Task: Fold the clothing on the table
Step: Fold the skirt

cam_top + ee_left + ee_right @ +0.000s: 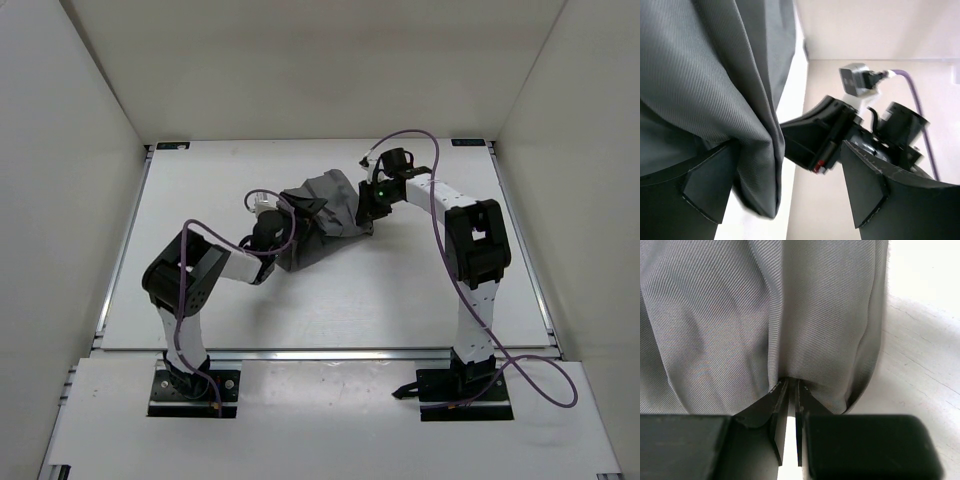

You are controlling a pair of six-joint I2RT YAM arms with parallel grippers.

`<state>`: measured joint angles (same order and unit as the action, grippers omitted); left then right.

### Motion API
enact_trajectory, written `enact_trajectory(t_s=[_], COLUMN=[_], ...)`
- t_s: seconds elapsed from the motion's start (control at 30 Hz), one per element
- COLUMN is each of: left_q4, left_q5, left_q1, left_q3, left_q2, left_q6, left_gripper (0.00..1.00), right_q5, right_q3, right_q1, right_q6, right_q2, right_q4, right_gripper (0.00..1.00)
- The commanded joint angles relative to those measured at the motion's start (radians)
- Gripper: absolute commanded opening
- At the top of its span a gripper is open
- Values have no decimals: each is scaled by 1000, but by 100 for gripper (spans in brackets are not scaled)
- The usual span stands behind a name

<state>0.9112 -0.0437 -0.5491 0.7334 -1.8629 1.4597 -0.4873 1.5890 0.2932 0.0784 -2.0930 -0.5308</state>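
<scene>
Clothing (322, 215): grey, bunched in a heap near the middle of the table (400, 290), between the two grippers.
Left gripper (266, 218): at the heap's left edge, with its jaws spread wide.
Left wrist view: a hanging fold of the clothing (715, 85) drapes against one finger (710, 185). The other finger (867, 185) stands clear of it, so nothing is clamped.
Right gripper (368, 210): at the heap's right edge, with its jaws almost together.
Right wrist view: the right gripper (789, 386) pinches a fold of the clothing (765, 315), and the cloth fans out from the pinch in long creases. Bare table (925, 350) shows just beside it.
</scene>
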Motion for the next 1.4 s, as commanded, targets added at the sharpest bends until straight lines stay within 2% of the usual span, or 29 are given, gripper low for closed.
enact_trajectory(t_s=[0.0,0.17,0.23,0.37,0.43,0.67,0.73,0.8,0.83,0.97,1.07,1.17,1.2,1.27,1.37], left_q4=[-187,-576,-615,-679,-754,-845,-766,-620,-597,-578,-563,-571,-571,-575,-574], left_q5=[-25,-50,-59,-47,-50,-80,-70,-38,-27,-31,-28,-27,-25,-9,21], left_q1=[-15,-3,3,8,6,-2,1,11,12,9,3,14,14,23,40], left_q3=[84,193,202,234,290,327,281,218,212,244,245,251,258,273,288], left_q2=[-18,-21,-13,-22,-30,-38,-32,-47,-57,-85,-81,-61,-52,-39,-16], left_q6=[-24,-36,-56,-68,-102,-116,-104,-55,-32,-59,-70,-110,-122,-142,-174], left_gripper=[93,89,88,70,72,85,84,77,71,58,34,16,14,0,0], right_q5=[-2,7,-1,12,7,6,1,-4,-5,-2,7,12,10,15,15], right_q3=[8,26,22,37,49,60,46,42,45,43,42,31,31,37,52], right_q1=[-2,3,4,-5,-25,-62,-62,-60,-55,-42,-39,-45,-49,-54,-65], right_q6=[-6,-20,-5,-15,-12,-9,-12,-11,-8,-19,-14,-19,-19,-17,-16], right_q2=[28,10,21,11,8,19,22,21,21,24,21,27,27,22,33], right_q4=[9,-18,-3,-3,-11,-12,-5,-3,-3,-9,-12,-17,-6,-6,-11], right_gripper=[8,8,9,7,7,8,8,8,8,8,8,8,7,8,9])
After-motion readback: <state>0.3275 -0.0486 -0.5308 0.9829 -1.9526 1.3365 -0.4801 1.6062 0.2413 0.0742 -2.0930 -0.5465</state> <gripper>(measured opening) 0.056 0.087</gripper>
